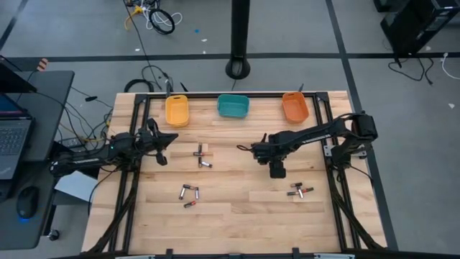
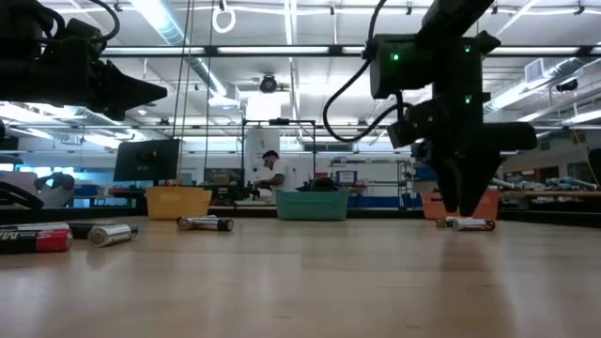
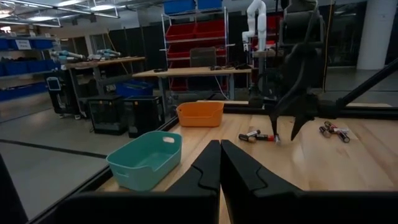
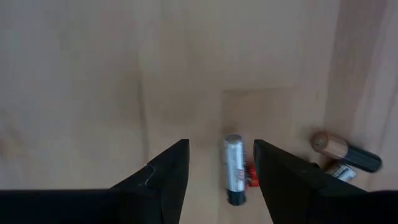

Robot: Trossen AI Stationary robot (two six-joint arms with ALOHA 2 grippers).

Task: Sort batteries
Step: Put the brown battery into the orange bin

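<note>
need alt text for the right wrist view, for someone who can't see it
Looking down at the wooden table, the right gripper is open, with its two dark fingers on either side of a silvery battery lying on the wood. A bit of red shows just beside that battery, and two more batteries, one with a black end, lie off to one side.

— What do the arms look like?
— Both are dark, jointed and slim. The right arm [image 1: 316, 134] shows small green lights up its column and a looping black cable.
— And the fingers?
— The right gripper [image 4: 219, 171] has black, wedge-shaped ones; the left arm [image 1: 108, 151] perhaps matches.
</note>
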